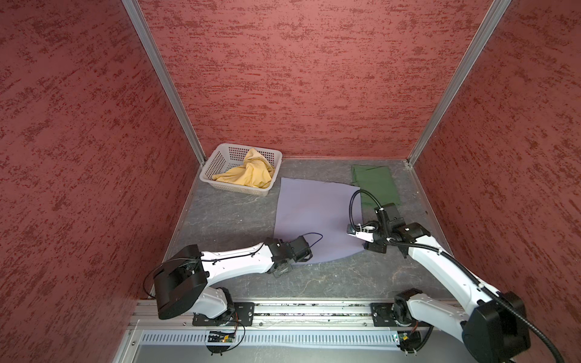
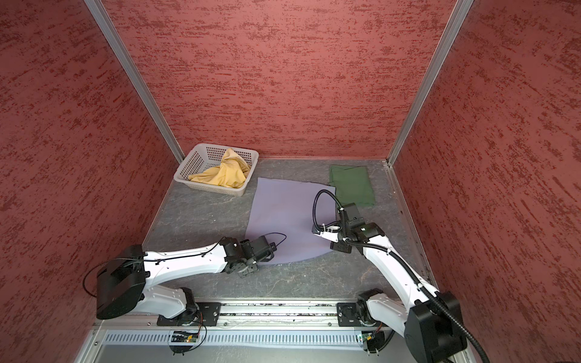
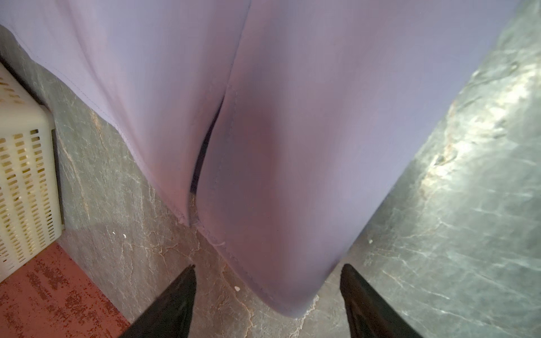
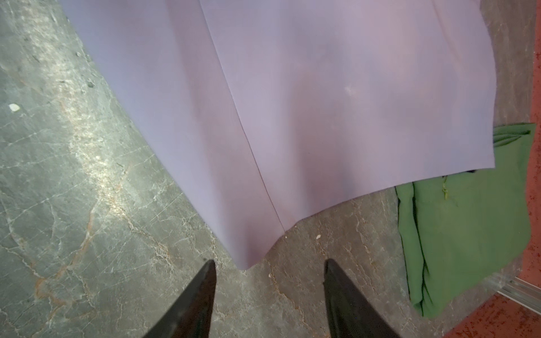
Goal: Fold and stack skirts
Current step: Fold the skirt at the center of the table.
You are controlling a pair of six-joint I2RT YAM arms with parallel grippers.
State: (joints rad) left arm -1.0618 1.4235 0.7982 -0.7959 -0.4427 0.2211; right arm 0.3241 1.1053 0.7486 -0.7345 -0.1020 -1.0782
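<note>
Basket [image 1: 234,187]: white, perforated, on the tabletop [image 1: 226,220], just beyond the far left corner of the lavender skirt [image 1: 314,210], near it but apart.
Yellow skirt [image 1: 248,174]: crumpled and unfolded inside the basket, left of and beyond the lavender skirt.
Left end effector [image 3: 269,267]: low over the tabletop at the lavender skirt's near left corner. Fingers [image 3: 175,301] spread apart, clamped on nothing. Rounded corner of the cloth lying in the gap between them; contact with the cloth not clear.
Lavender skirt: spread flat across the middle of the tabletop, curved hem on the near side. One lengthwise fold with a small dark opening, seen in the left wrist view.
Right end effector [image 4: 270,261]: low at the lavender skirt's near right corner. Fingers apart, holding nothing. Tip of that corner just ahead of the fingertips, not between them.
Green skirt [image 1: 375,185]: folded into a flat rectangle at the lavender skirt's far right corner, its edge meeting that corner. Any overlap by the lavender cloth not certain.
</note>
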